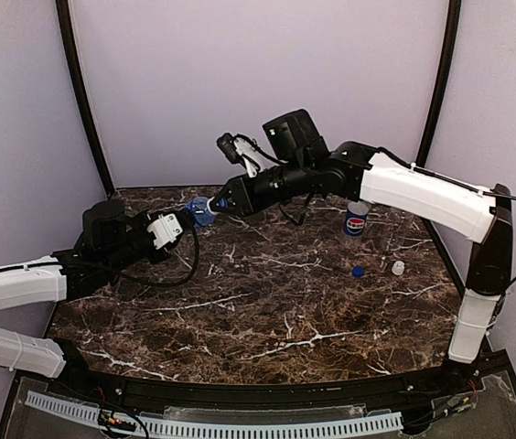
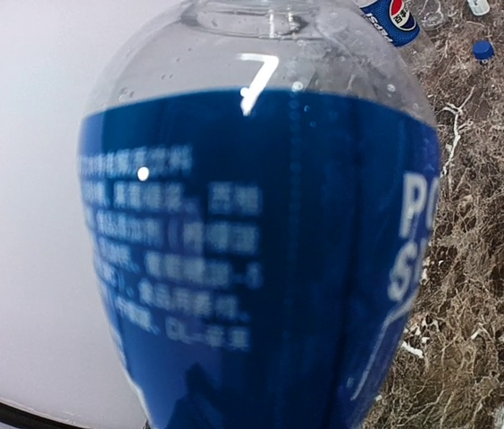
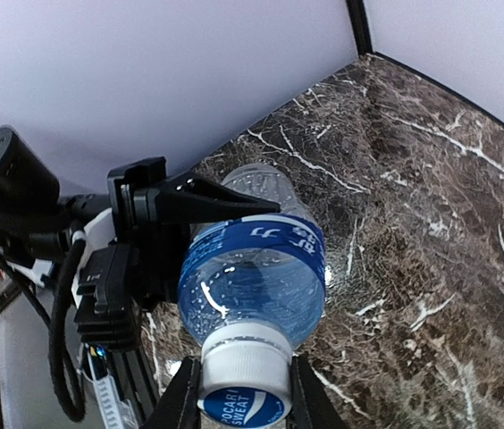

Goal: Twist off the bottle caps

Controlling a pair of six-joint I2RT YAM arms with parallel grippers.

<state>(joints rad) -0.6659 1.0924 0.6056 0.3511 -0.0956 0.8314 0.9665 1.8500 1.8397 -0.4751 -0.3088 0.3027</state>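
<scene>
The water bottle (image 3: 252, 268) is grasped by the left jaws, which are hidden behind it in the left wrist view. Its cap (image 3: 245, 375) is clenched between the right jaws.

A dark marble-patterned table (image 1: 267, 311) with white veins fills the middle of the frame. Pale lilac walls (image 1: 258, 73) stand behind it. Black poles (image 1: 84, 101) slant at upper left and upper right. A white toothed strip (image 1: 240, 427) crosses the bottom edge.
</scene>
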